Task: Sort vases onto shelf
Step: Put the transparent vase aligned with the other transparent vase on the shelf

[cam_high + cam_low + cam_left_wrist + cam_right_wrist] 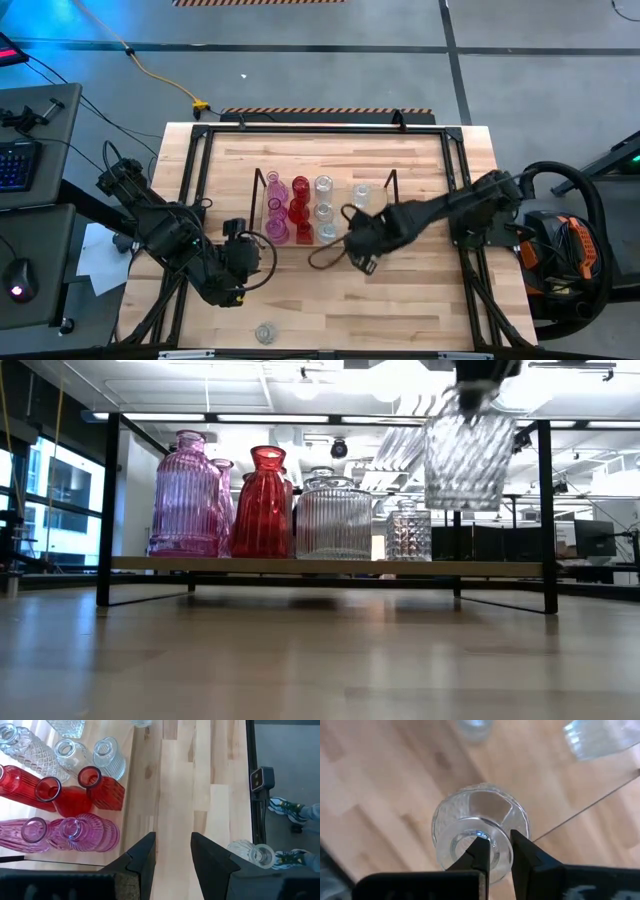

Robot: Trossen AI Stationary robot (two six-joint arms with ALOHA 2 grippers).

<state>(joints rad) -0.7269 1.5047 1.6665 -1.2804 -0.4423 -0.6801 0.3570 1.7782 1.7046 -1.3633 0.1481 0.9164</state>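
The shelf (345, 215) (330, 566) carries pink vases (275, 205) (186, 495), red vases (299, 200) (262, 502) and clear vases (323, 210) (332, 520), all standing on their bases. My right gripper (354, 248) (497, 850) hangs by the shelf's near right corner, shut on a clear cut-glass vase (465, 460) (480, 830). My left gripper (238, 242) (172, 855) is open and hovers over bare tabletop near the shelf's left end. One more clear vase (265, 332) (252, 854) stands by the table's near edge. My right gripper holds the clear vase by the rim of its mouth (505, 851), one finger inside the opening and one outside the neck. The fingers come from above, pointing down. The vase hangs upright below them, its base (465, 508) lifted clear and higher than the shelf board.
Thin dark wire frames (258, 190) (393, 190) stand at the shelf's two ends. A black frame (320, 130) runs around the tabletop. Bare wood (400, 300) lies between the shelf and the table's near edge. A person's shoes (287, 807) show on the floor beyond the table.
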